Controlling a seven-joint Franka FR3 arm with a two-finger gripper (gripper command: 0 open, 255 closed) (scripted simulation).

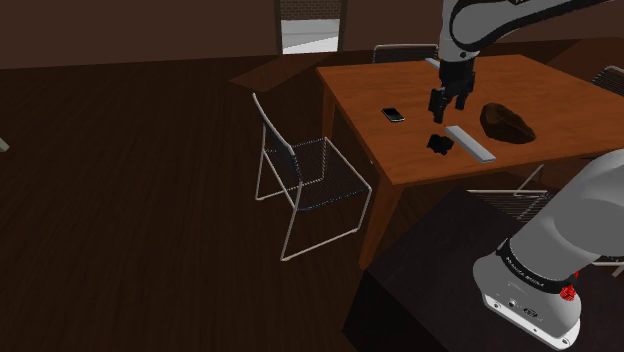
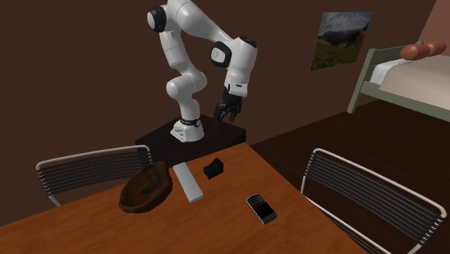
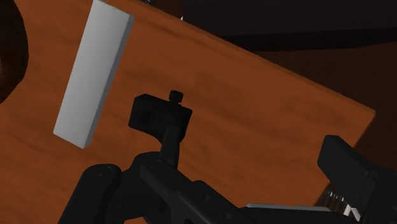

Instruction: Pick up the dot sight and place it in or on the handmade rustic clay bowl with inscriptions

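Black and small, the dot sight (image 1: 438, 144) sits on the brown wooden table (image 1: 360, 100), near the edge that faces the stand. A grey flat bar (image 1: 470, 143) lies just beside it, and the dark brown bowl (image 1: 507, 122) lies close on the bar's other side. The gripper (image 1: 449, 110) hangs in the air above the sight, with its fingers apart and touching nothing. Plain wood lies between the sight and the phone (image 1: 393, 115). A wire chair (image 1: 310, 175) stands along the table's edge on the shoulder view's left.

Exterior views seemingly opposed across table (image 1: 360, 95)
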